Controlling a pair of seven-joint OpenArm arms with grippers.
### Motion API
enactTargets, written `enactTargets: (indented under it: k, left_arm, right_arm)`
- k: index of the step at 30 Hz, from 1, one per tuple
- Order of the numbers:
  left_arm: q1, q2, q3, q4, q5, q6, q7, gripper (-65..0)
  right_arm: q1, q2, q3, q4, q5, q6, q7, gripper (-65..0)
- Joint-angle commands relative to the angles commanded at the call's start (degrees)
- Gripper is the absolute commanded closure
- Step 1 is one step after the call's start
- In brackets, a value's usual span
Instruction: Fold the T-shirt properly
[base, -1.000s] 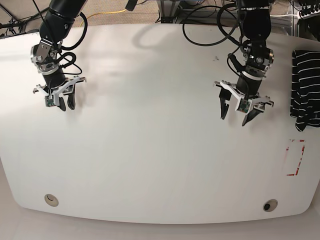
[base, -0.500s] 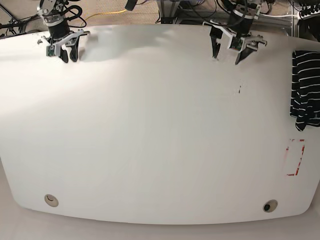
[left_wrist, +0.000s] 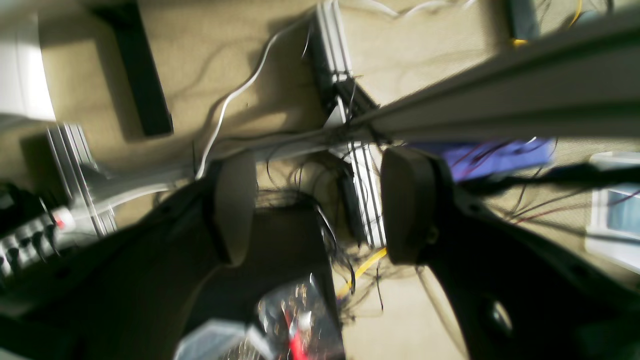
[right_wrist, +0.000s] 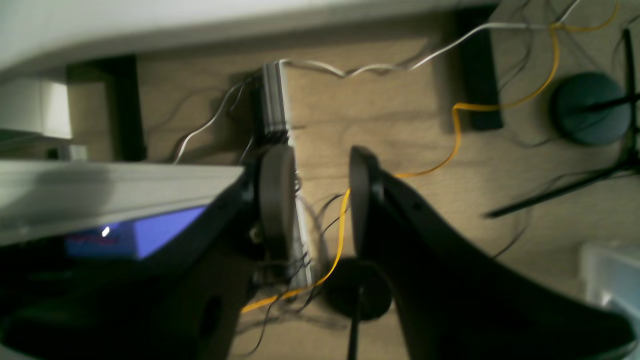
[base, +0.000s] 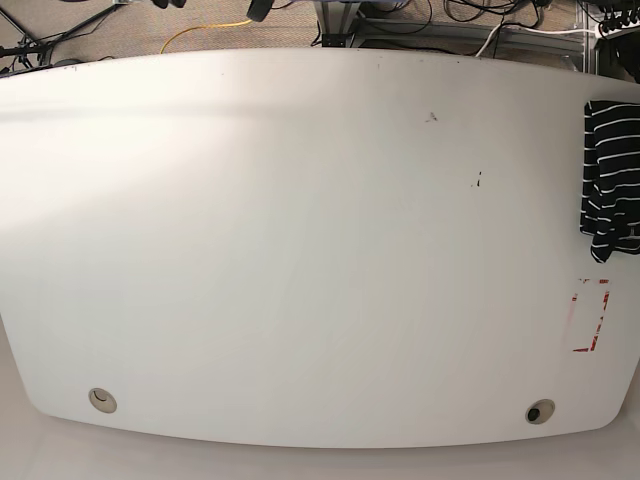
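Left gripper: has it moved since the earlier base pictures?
Yes. It hung over the far part of the table; now it has withdrawn beyond the table's far edge, almost out of the base view.

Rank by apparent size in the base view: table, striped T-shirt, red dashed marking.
Largest to smallest in the base view:
1. Table
2. Striped T-shirt, partly cut off by the frame edge
3. Red dashed marking

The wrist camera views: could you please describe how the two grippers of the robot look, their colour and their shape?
The left gripper has two dark grey to black fingers with broad, rounded tips. The right gripper also has two dark fingers, but they look narrower from this angle. Both are blurred, so I cannot tell any markings.
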Motion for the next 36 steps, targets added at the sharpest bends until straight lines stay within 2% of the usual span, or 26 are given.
enactTargets:
  k: [4, 7, 10, 12, 15, 17, 19, 21, 25, 27, 28, 31, 34, 36]
  left_arm:
    - [-7.6, -2.0, 0.0, -12.3, 0.1, 0.0, 0.0, -36.5]
    - [-13.2, -2.6, 0.0, -21.1, 0.2, 0.0, 0.0, -36.5]
    - [-19.0, -2.7, 0.0, -30.6, 0.3, 0.0, 0.0, -36.5]
    - [-22.7, -2.7, -0.1, -36.1, 0.3, 0.0, 0.1, -36.5]
    - [-29.0, -2.9, -0.1, -46.3, 0.3, 0.0, 0.1, -36.5]
    - [-34.0, -4.1, -0.1, -55.0, 0.3, 0.1, 0.1, -36.5]
    - [-38.3, -4.4, -0.1, -62.1, 0.3, 0.1, 0.1, -36.5]
    - [-43.7, -4.5, -0.1, -70.0, 0.2, 0.1, 0.1, -36.5]
    - [-49.1, -4.6, -0.1, -77.0, 0.2, 0.4, 0.0, -36.5]
    - [-51.3, -4.6, 0.0, -78.7, 0.2, 2.6, 0.0, -36.5]
    - [-52.2, -4.6, 0.0, -79.2, 0.3, 4.7, 0.0, -36.5]
    - [-54.3, -4.4, 1.6, -81.0, 0.4, 8.6, 0.2, -36.8]
    - [-56.6, -4.3, 5.1, -83.9, 0.1, 10.1, 0.2, -36.9]
    - [-57.5, -4.2, 6.2, -84.7, -0.3, 10.1, 0.2, -36.9]
  right_arm:
    - [2.9, 0.0, -2.8, -6.0, -1.2, -0.53, 0.0, -17.4]
    - [6.2, -0.2, -4.3, -10.8, -7.4, -0.88, 0.0, -17.3]
    - [11.0, -0.4, -5.0, -16.9, -13.3, -3.87, 0.0, -17.3]
    - [13.5, -0.4, -5.1, -20.7, -14.4, -5.19, 0.0, -17.3]
    - [18.1, -0.2, -5.1, -26.3, -14.8, -5.8, 0.0, -17.3]
    - [21.1, 0.0, -5.1, -30.0, -14.8, -6.15, 0.0, -17.3]
    - [23.6, 0.6, -5.2, -32.9, -15.2, -7.12, 0.0, -17.3]
    - [27.2, 1.8, -5.2, -37.7, -18.2, -8.79, 0.0, -17.3]
    - [32.6, 2.2, -5.2, -45.1, -22.4, -10.29, 0.0, -17.3]
    - [35.4, 2.2, -4.9, -48.3, -24.0, -11.34, 0.0, -17.3]
    - [36.7, 2.3, -4.9, -49.8, -24.8, -12.66, 0.0, -17.3]
    - [39.6, 2.7, -5.1, -53.5, -26.6, -16.0, 0.0, -17.3]
    - [42.9, 2.7, -5.1, -56.7, -28.7, -17.67, 0.0, -17.3]
    - [44.8, 2.6, -5.1, -58.8, -30.2, -18.99, 0.0, -17.4]
